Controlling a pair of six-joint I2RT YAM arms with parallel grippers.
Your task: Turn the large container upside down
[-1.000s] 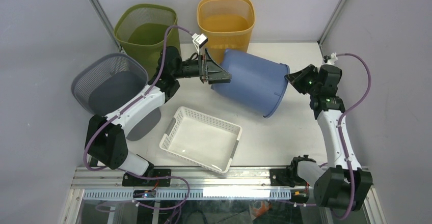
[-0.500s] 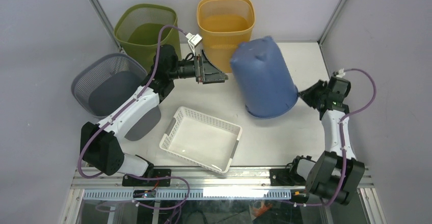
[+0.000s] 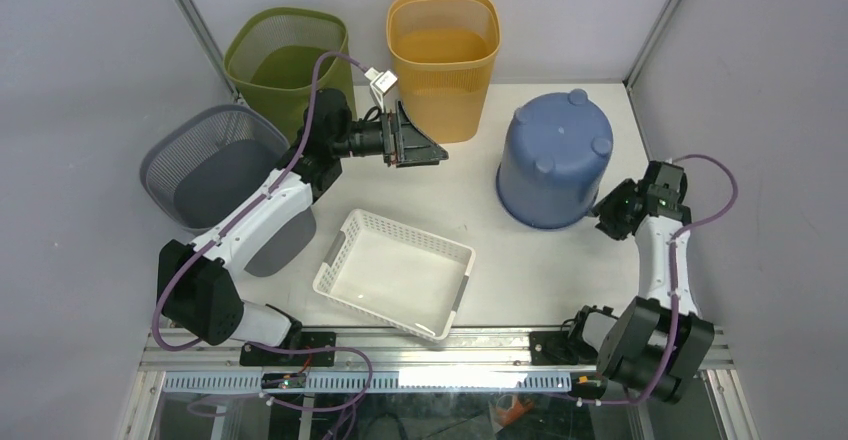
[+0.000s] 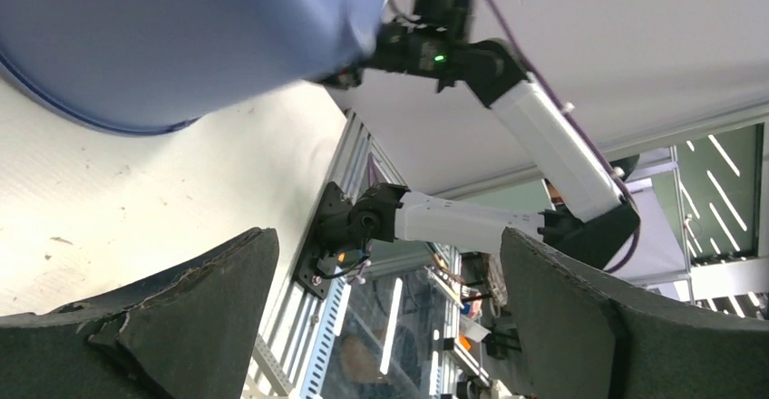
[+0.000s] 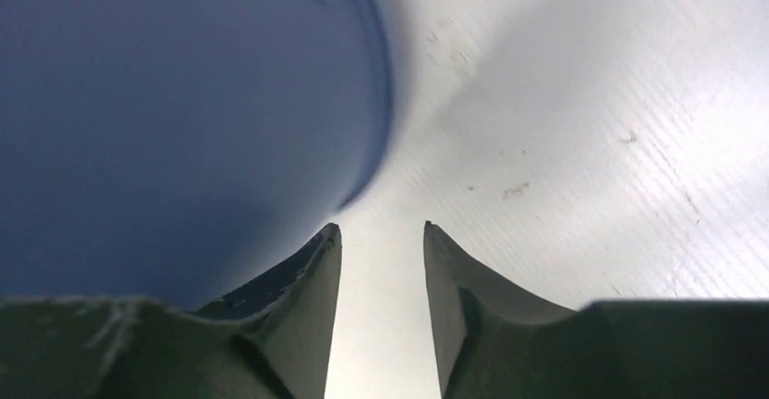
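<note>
Large blue plastic container (image 3: 556,160) upturned on white desk (image 3: 520,260), just beside slightly parted, empty right fingers (image 5: 472,317), left fingers (image 4: 172,326) spread wide, empty

White arm links (image 3: 262,210), black joints (image 3: 205,295), purple cables (image 3: 312,95).

Landmark: white basket (image 3: 395,275).

- **Right and rear-right of the basket:** the bare surface (image 3: 490,225) gives open passage up to the blue container (image 3: 555,165), which stands mouth-down and blocks the far right.
- **Beside that container's near right wall:** the right gripper (image 3: 603,210) sits low, fingers parted over bare surface.
- **Behind the basket:** the left gripper (image 3: 428,150), fingers spread wide, hangs before the orange bin (image 3: 443,55).
- **Left of the basket:** the grey bin (image 3: 215,170) and the left arm (image 3: 260,215) close the way, with the green bin (image 3: 285,60) further back.
</note>
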